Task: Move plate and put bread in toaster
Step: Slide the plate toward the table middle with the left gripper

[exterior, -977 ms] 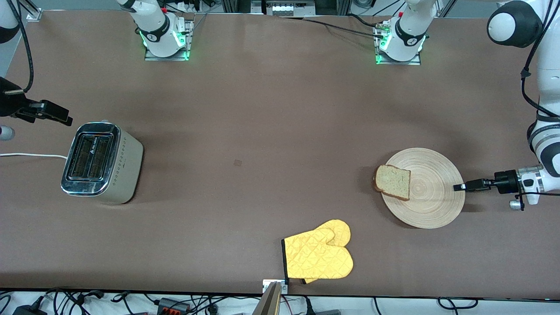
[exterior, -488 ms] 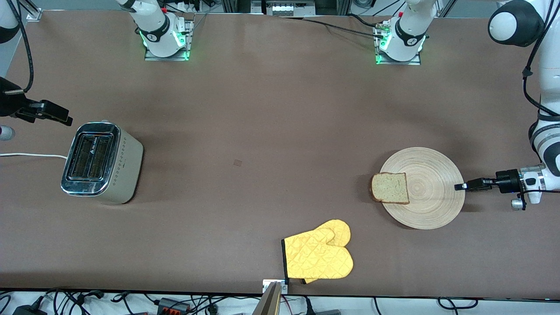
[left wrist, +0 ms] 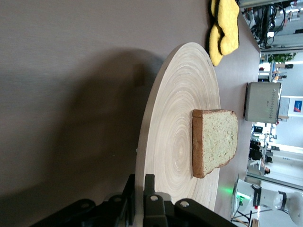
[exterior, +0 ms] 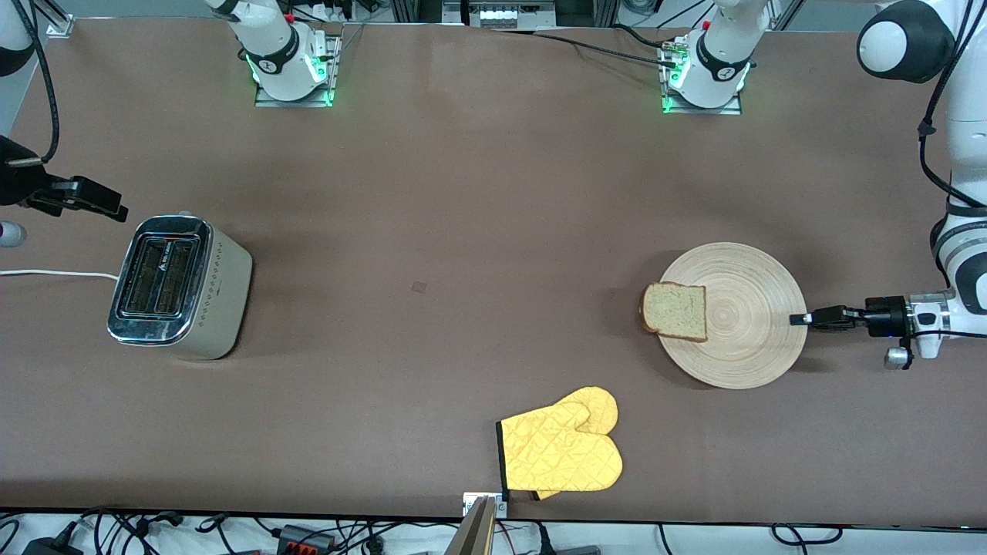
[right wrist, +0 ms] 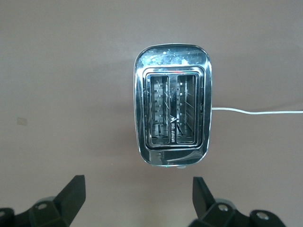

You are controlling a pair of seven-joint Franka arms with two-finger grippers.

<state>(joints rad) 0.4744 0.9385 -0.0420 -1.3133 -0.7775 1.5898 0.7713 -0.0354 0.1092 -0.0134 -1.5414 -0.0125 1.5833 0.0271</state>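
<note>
On the table: a brown top (exterior: 478, 200) with all the things on it.
Left gripper (exterior: 802, 318): pinched tight on the rim of the plate (exterior: 752, 339), at the left arm's end of the table.
Plate: round, light wood, one edge looks lifted.
Bread (exterior: 677, 311): lies on the plate, at the edge toward the toaster.
Toaster (exterior: 179, 287): stands at the right arm's end, both slots empty.
Right gripper (right wrist: 137, 198): waits over the toaster, fingers wide apart, holding nothing.
Oven mitts (exterior: 561, 449): yellow, nearer the front camera than the plate.
</note>
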